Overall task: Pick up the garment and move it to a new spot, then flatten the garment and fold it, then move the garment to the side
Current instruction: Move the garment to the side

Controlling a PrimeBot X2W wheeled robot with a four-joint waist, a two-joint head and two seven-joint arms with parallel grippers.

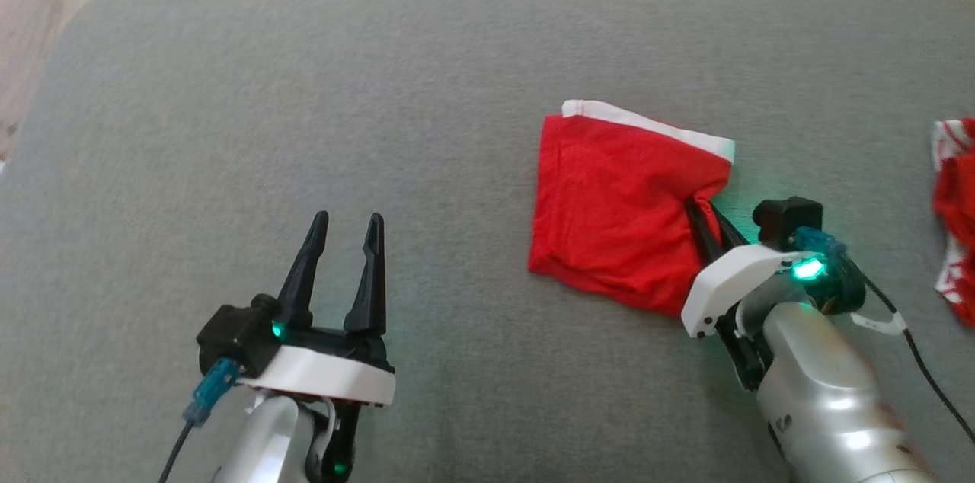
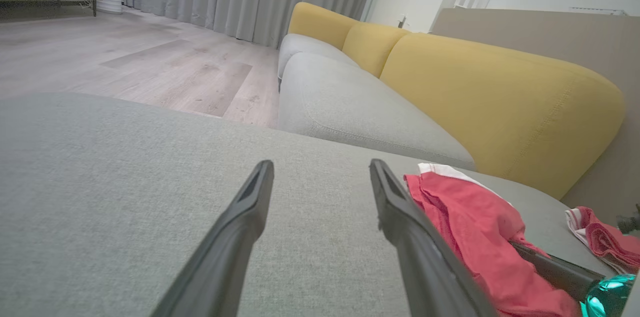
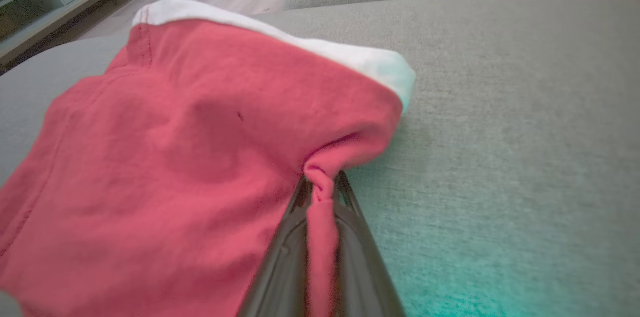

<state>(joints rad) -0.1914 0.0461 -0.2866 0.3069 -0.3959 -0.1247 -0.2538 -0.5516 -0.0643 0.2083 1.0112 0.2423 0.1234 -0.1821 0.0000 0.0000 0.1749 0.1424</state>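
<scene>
The left end effector (image 1: 348, 218) is holding its fingers spread apart over the grey cushion (image 1: 457, 71), gripping nothing. To its right, the red garment (image 1: 609, 209) with a white band is lying on the cushion, its right edge bunching up. The right end effector (image 1: 704, 206) is pinching that edge, fingers clamped together on a fold of cloth. Farther right of it, another red-and-white cloth (image 1: 956, 216) is lying on the cushion.
</scene>
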